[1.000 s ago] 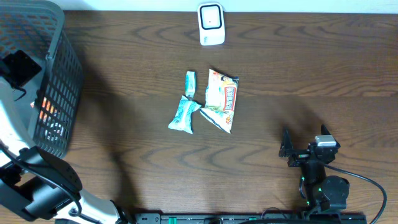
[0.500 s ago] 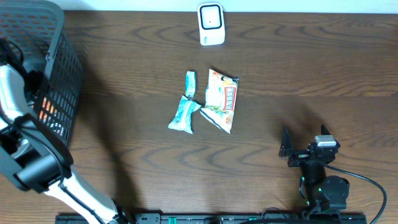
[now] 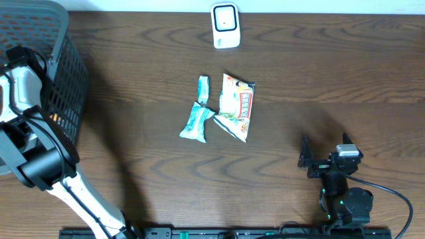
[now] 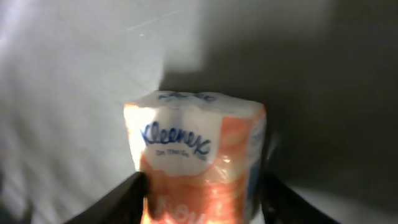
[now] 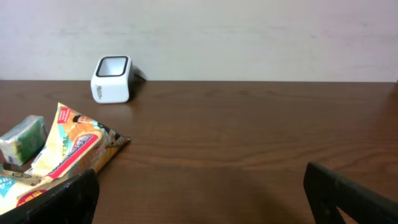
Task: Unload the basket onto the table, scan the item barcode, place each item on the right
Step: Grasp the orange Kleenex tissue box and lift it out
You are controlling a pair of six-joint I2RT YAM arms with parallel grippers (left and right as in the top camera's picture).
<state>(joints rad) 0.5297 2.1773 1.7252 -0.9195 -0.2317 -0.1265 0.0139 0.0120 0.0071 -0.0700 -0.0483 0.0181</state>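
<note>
1. Reaching down into the basket [image 3: 63, 79] at the far left corner of the tabletop [image 3: 332, 79], the left fingers [image 4: 127, 196] stand one on each side of the Kleenex pack [image 4: 196, 155], low on its flanks.
2. The left finger looks to be against the pack's side. On the right side I cannot tell whether there is contact, so I cannot tell whether the pack is actually grasped.
3. The right fingers [image 5: 62, 199] are spread wide with nothing between them, well above the near right part of the tabletop.
4. The pack is a film-wrapped bundle of tissue, so it is probably very light and soft. It will likely give under a squeeze rather than resist.
5. The wrapper looks glossy, so a light pinch could slide. A firmer squeeze across the body, at about mid-height, seems the safer hold.
6. Holding it by the two side faces would leave the printed front and back free. No barcode shows in the wrist view, so which face must be turned to the scanner [image 3: 225, 25] at the far edge is unknown.
7. Nothing about it seems fragile; the main risk is the mesh wall catching a corner on the way out.
</note>
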